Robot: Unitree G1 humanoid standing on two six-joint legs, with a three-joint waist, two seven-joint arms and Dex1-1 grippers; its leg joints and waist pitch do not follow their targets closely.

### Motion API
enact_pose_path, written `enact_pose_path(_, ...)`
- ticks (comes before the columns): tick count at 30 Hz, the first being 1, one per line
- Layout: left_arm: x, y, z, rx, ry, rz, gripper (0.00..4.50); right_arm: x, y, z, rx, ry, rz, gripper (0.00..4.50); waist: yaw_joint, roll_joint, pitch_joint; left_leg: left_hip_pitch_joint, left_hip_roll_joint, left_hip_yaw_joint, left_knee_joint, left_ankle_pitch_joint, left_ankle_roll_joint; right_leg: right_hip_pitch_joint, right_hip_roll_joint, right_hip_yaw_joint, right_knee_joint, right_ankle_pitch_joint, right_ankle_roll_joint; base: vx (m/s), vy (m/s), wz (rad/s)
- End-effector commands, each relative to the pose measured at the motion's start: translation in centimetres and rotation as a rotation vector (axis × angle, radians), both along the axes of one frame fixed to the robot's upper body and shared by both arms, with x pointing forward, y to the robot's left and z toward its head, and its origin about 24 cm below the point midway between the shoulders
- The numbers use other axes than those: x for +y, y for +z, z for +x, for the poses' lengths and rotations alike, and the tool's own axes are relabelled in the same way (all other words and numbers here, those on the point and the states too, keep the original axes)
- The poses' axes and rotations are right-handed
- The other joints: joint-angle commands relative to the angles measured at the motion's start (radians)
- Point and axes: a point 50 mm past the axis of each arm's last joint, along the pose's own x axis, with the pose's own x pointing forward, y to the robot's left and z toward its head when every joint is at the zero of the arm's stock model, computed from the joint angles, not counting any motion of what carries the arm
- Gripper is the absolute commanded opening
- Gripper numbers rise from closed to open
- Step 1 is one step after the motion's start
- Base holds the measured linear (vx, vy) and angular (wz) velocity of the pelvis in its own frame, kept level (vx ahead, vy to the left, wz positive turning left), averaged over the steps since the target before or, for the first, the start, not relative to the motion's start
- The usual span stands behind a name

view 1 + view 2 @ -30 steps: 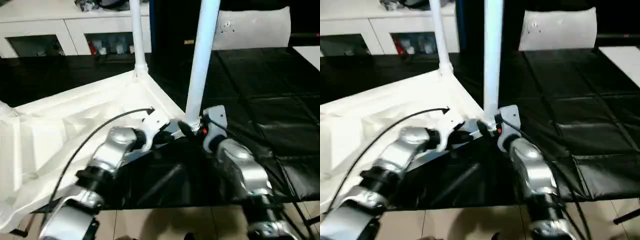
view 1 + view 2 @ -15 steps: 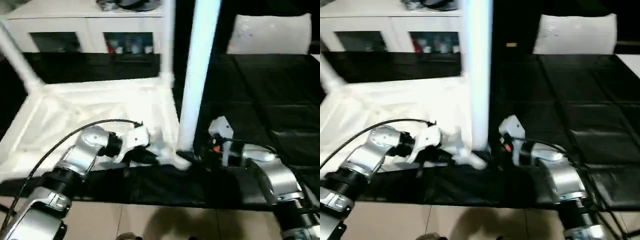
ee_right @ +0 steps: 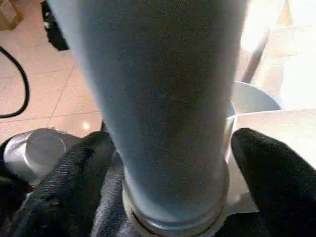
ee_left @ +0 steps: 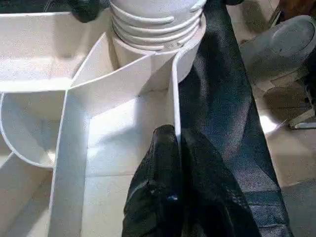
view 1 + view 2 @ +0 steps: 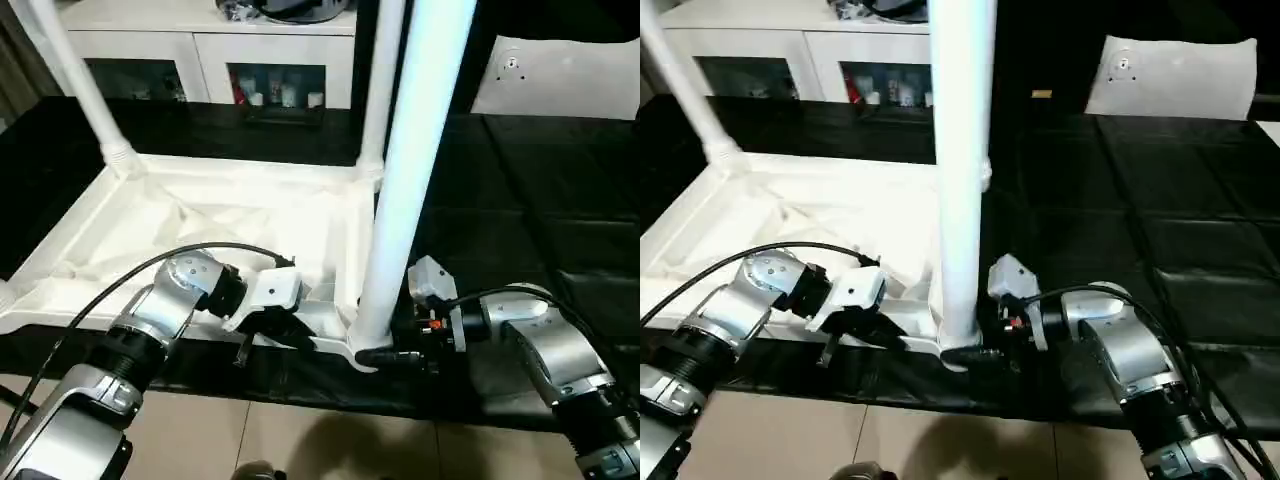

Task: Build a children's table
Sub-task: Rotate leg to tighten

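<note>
Evidently the build is well along: the tabletop (image 5: 220, 225) lies upside down on the black surface (image 5: 560, 200), ribbed underside up, and three legs stand in corner sockets — the near leg (image 5: 410, 180) at the near right corner, a far right leg (image 5: 378, 90) and a far left leg (image 5: 75, 75). At the picture's left edge a pale rounded shape sits about where the near left corner would be, but it is cut off, so I cannot tell whether a fourth leg is there; that corner may be what is left. The near leg looks seated, its threaded foot (image 4: 155, 24) visible down in the socket (image 4: 153, 64), though how fully it is screwed home is hard to judge. The left gripper (image 4: 175, 148) has its jaws pressed together on the tabletop's thin edge wall (image 4: 175, 94) beside that socket, steadying the piece. The right gripper (image 3: 173, 168) has its jaws spread on either side of the near leg's base — one finger (image 3: 74, 173) seems to lie against the tube, while the other finger (image 3: 276, 173) stands a little off it, so I judge the grip as loose or released rather than tight. The legs' upper ends run out of frame.
</note>
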Motion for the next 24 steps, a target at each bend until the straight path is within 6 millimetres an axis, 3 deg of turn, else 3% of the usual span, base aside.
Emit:
enact_pose_path(1, -0.8, 0.0, -0.3, 0.011, -0.092, 0.03, 0.0, 0.1, 0.4, 0.2, -0.011, 0.025, 0.001, 3.65, -0.004, -0.016, -0.072, 0.008, 0.072, -0.02, -0.071, -0.124, 0.072, 0.059, -0.09, 0.077, -0.062, -0.255, -0.154, 0.0, 0.0, 0.0)
enact_pose_path(11, -0.6, -0.2, -0.3, 0.01, -0.094, 0.034, 0.0, 0.0, 0.1, 0.0, 0.016, 0.04, 0.007, 2.79, 0.009, -0.017, -0.074, 0.009, 0.074, -0.02, -0.07, -0.112, 0.072, 0.057, -0.089, 0.077, -0.062, -0.257, -0.146, 0.0, 0.0, 0.0)
enact_pose_path(19, -1.2, 0.0, 0.2, 0.011, 0.017, -0.039, 0.0, 1.1, -0.6, -0.6, 0.073, -0.036, 0.097, 2.65, 0.007, -0.022, -0.072, 0.008, 0.074, -0.019, -0.07, -0.112, 0.071, 0.057, -0.09, 0.078, -0.065, -0.28, -0.14, 0.0, 0.0, 0.0)
enact_pose_path(22, -1.8, 0.1, 0.8, -0.003, 0.125, -0.075, 0.0, 2.1, -1.1, -0.1, 0.05, -0.189, 0.113, 2.64, 0.003, -0.02, -0.068, 0.01, 0.071, -0.021, -0.073, -0.141, 0.05, 0.054, -0.09, 0.077, -0.073, -0.337, -0.123, 0.0, 0.0, 0.0)
enact_pose_path(24, -2.1, 0.1, 1.1, -0.008, 0.178, -0.086, 0.0, 2.4, -1.3, 0.2, 0.04, -0.252, 0.11, 2.64, -0.009, -0.022, -0.059, 0.017, 0.062, -0.022, -0.076, -0.2, 0.019, 0.052, -0.092, 0.07, -0.094, -0.471, -0.083, 0.0, 0.0, 0.0)
